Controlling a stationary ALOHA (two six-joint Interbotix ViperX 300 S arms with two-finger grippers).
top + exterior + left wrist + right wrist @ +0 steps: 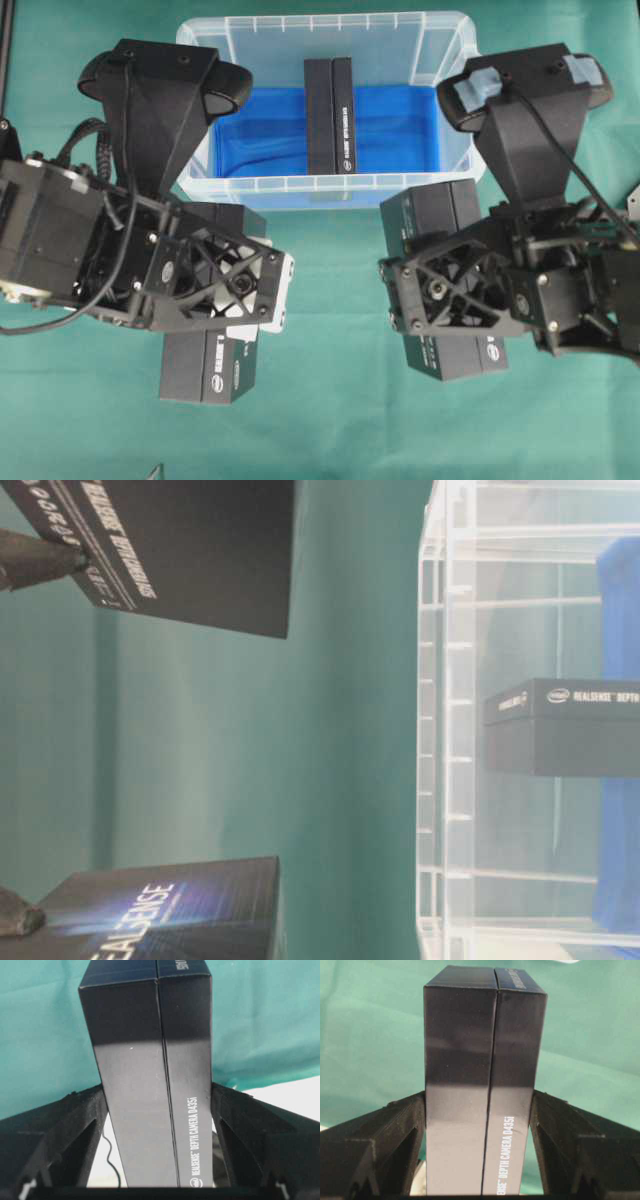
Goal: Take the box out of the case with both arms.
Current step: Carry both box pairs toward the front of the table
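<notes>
The clear case point(200, 35) stands at the back middle with a blue sheet point(260, 130) on its floor. One black box point(329, 115) stands on edge inside it, also showing in the table-level view point(560, 725). My left gripper point(235, 290) is shut on a second black box point(208, 370) in front of the case's left end; its fingers point(75, 1125) press the box's point(150, 1085) sides. My right gripper point(440, 285) is shut on a third black box point(455, 355) in front of the case's right end, which also shows in the right wrist view point(480, 1085). Both held boxes hang above the table.
A green cloth point(340, 400) covers the table. A white block point(282, 290) sits at my left gripper's end. A black frame post point(5, 60) is at the left edge and a metal part point(632, 200) at the right edge.
</notes>
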